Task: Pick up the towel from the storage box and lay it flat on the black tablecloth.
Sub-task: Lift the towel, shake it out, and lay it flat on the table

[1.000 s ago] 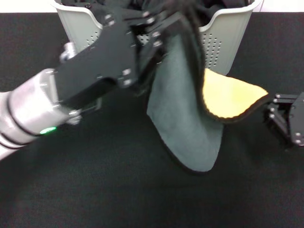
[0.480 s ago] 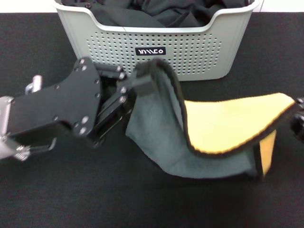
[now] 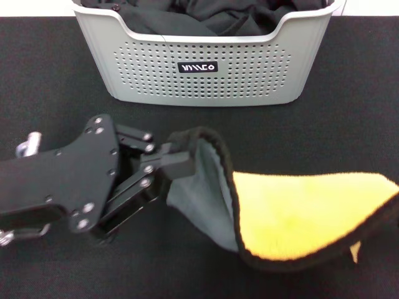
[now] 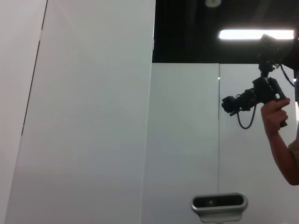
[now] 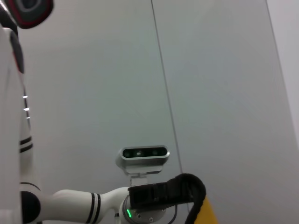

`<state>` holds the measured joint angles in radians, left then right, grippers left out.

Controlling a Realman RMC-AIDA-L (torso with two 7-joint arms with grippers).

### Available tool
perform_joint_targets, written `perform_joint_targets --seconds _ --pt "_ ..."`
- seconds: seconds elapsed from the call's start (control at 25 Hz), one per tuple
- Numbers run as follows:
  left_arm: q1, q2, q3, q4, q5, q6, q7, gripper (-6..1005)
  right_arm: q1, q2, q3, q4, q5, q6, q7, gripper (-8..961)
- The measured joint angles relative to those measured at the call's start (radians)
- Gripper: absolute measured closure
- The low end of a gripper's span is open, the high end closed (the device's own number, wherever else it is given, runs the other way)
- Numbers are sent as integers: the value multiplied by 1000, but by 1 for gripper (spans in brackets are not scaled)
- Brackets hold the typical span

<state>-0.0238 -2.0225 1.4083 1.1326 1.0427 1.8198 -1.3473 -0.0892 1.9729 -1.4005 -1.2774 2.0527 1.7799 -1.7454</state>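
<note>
The towel (image 3: 305, 212) hangs spread well above the black tablecloth (image 3: 50, 81) in front of the storage box (image 3: 199, 87). Its yellow-orange face is up and its grey-green face (image 3: 199, 199) shows on the left under the black edging. My left gripper (image 3: 184, 156) is shut on the towel's left corner. The towel's right end runs off the head view's right edge. My right gripper does not show there. The right wrist view shows a yellow bit of towel (image 5: 204, 212) and my left gripper (image 5: 163, 192) farther off.
Plain black cloths (image 3: 206, 15) fill the storage box at the back. The left wrist view shows white wall panels and a person (image 4: 280, 135) holding a camera rig. The tablecloth reaches every edge of the head view below the box.
My left gripper has carried the towel from the box rim down and toward the front. The towel has spread to the right, yellow face up. The right gripper has left the picture.
</note>
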Motion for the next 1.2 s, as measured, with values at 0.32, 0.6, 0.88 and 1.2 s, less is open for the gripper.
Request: perform_joint_targets --seconds 0.32,0.6,0.88,1.2 --pt "132 -10 -70 81 -4 114 -71 979 -136 9 -29 -98 5 18 13 946" --pt "232 -32 -100 173 -16 197 -222 979 -184 -19 -118 -130 26 29 15 946" --pt "143 -32 -181 -77 30 203 -264 979 -99 -55 -230 73 80 30 -77 946" --pt "-166 -30 -392 -556 274 193 -105 978 151 -4 -135 559 117 17 -181 945"
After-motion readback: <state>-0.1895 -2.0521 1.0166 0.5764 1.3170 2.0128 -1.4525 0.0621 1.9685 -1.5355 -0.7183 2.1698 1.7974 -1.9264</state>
